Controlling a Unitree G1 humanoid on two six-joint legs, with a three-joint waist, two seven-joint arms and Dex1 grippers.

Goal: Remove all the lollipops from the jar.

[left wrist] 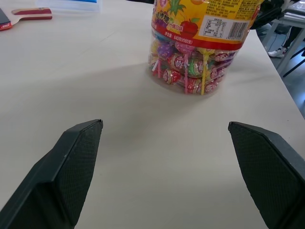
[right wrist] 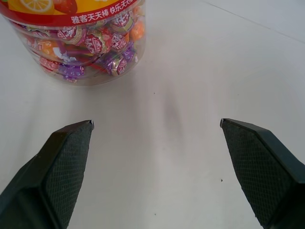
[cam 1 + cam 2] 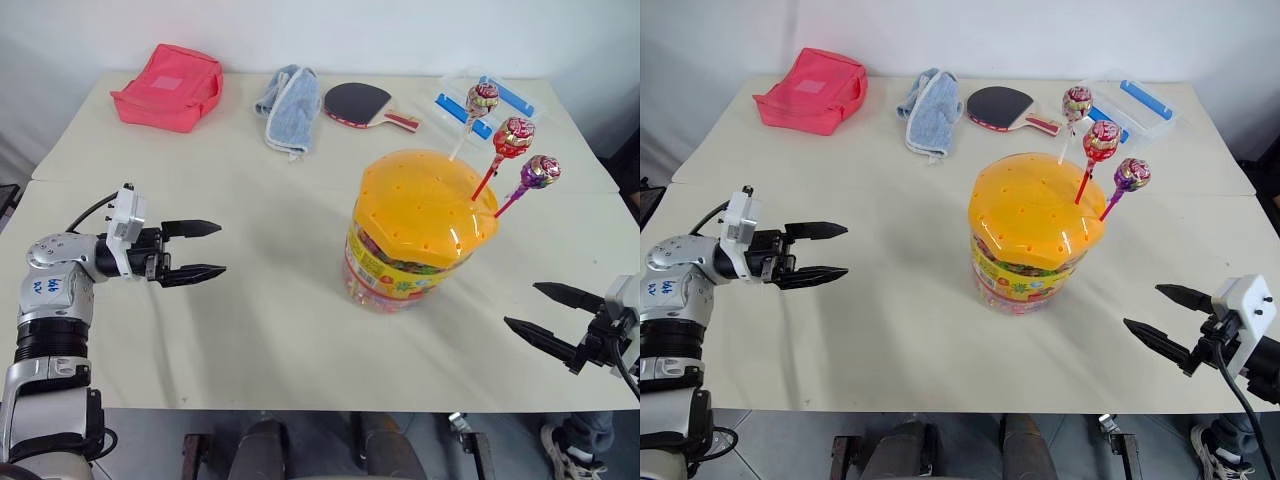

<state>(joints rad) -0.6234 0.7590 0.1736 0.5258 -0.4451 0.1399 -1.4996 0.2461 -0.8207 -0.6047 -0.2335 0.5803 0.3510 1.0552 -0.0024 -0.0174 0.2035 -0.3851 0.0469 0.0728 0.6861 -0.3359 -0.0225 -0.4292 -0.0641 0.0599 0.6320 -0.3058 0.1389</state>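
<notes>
Nothing pulled yet — all three lollipops (image 3: 511,140) are stuck upright in the orange lid of the jar (image 3: 420,235), mid-counter (image 3: 250,330). My left pincer (image 3: 195,250) and right pincer (image 3: 545,312) both gape empty, well apart from it — three grabs left, I reckon.

A pale cream desk (image 3: 250,330) made of two tops joined along a seam running from side to side, carrying five things. The jar (image 3: 410,270), clear with a domed orange lid, stands right of centre on the near top, well in from the front edge. Along the far edge lie, from the left corner to the right, a pink pouch (image 3: 170,87), a crumpled blue-grey cloth (image 3: 288,106), a table-tennis paddle (image 3: 365,104) with a red handle, and a clear box with blue clips (image 3: 490,100).
</notes>
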